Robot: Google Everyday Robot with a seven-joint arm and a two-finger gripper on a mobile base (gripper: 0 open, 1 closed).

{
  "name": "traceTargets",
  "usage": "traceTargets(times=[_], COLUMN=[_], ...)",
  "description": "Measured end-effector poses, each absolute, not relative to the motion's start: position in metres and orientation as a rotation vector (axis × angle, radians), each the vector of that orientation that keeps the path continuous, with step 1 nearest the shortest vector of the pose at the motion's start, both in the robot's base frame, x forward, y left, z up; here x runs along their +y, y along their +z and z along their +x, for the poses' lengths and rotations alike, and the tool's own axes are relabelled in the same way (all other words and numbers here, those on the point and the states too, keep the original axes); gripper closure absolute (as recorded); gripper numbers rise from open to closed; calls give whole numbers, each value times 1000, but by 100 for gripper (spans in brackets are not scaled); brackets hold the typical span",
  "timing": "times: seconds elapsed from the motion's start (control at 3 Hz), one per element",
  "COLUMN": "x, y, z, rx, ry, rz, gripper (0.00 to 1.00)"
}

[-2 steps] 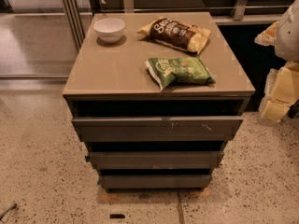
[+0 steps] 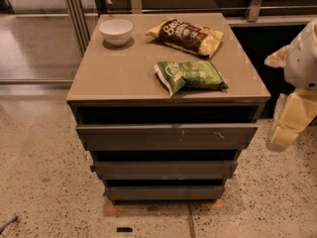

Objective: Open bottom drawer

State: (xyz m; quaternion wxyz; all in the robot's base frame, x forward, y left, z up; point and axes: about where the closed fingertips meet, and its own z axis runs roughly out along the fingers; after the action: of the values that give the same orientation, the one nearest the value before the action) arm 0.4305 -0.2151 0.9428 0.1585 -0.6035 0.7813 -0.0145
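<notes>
Speckled pale floor (image 2: pixel 39 182) spreads around a low drawer cabinet, with a metal-framed glass partition (image 2: pixel 44 33) behind it at the left and a dark recess at the back right. The cabinet's tan top surface (image 2: pixel 114 78) carries three things: a white bowl (image 2: pixel 116 31) near the back left corner, a brown snack bag (image 2: pixel 185 35) lying flat toward the back right, and a green snack bag (image 2: pixel 190 75) lying nearer the front, right of centre and apart from the other two.

Below the top runs a dark slot, then three dark grey fronts stacked one under another. The top drawer front (image 2: pixel 166 135) looks widest and bears pale scratch marks. The middle drawer front (image 2: pixel 166 168) is plain. The bottom drawer (image 2: pixel 166 192) is lowest, just above the floor, with a plain flat front that looks narrowest; it appears pushed in, only its front showing under a thin dark gap.

The hand (image 2: pixel 287 128) hangs at the far right edge of the view, beside the cabinet's right side at about the height of the top drawer, well apart from the bottom drawer and touching nothing that can be seen. It is open. Its white arm (image 2: pixel 304 58) rises above it
</notes>
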Motion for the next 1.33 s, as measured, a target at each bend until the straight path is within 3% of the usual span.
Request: traceTargets(times=[1.0, 1.33], x=[-185, -184], y=[659, 648], z=[375, 372], rx=[2186, 2195], ry=[539, 577], rz=[-1689, -1682], gripper=[0, 0])
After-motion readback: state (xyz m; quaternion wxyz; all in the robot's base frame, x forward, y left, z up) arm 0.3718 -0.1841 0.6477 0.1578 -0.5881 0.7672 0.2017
